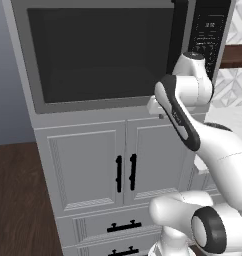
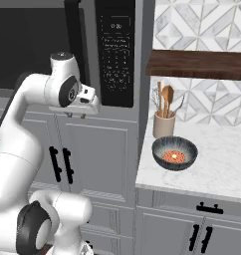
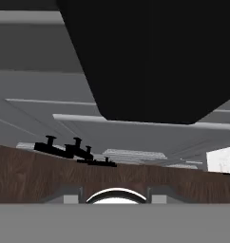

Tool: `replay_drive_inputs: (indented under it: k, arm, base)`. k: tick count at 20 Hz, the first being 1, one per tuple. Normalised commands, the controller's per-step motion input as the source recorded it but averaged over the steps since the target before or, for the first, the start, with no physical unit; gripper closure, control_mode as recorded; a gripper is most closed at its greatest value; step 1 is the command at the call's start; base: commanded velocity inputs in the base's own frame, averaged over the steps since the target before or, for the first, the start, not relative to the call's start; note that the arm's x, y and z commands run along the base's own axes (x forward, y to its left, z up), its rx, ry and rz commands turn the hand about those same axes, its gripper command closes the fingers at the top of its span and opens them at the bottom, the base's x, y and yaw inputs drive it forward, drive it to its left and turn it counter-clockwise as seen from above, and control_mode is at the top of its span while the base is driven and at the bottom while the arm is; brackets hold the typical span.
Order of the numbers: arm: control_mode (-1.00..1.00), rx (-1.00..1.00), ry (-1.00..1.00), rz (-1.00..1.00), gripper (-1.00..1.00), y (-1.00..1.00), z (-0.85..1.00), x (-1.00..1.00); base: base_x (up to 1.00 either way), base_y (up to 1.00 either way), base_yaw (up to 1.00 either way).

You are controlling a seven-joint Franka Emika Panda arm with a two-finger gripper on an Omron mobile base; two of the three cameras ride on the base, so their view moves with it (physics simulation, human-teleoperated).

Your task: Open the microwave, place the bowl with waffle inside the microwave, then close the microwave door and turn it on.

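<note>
The large built-in grey microwave fills the left of the scene, its wide dark tinted glass door shut flush in its grey frame. Below it stand grey panelled cabinet doors with short black handles. The long black vertical bar handle runs down the door's right edge, and the white arm's hand sits just in front of its lower end. The two-finger gripper points down under that hand; its tips are too small to make out, so whether they are spread or pressed together I cannot tell. Right of the handle is the black keypad panel. Further right, on the white marble counter, stands a tan utensil cup with wooden spoons, and just in front of it the small round dark blue-grey bowl holding the orange-brown waffle.
</note>
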Motion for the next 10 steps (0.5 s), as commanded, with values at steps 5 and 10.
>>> replay_drive_inputs:
  k: [5,10]
  arm:
    - [-1.00,0.00,0.00,0.00,-1.00,-0.06,-0.20,-0.34]
    - [-1.00,0.00,-0.07,0.00,-1.00,0.00,-0.50,-0.67]
  base:
    - [0.00,0.00,0.00]
    - [0.00,0.00,0.00]
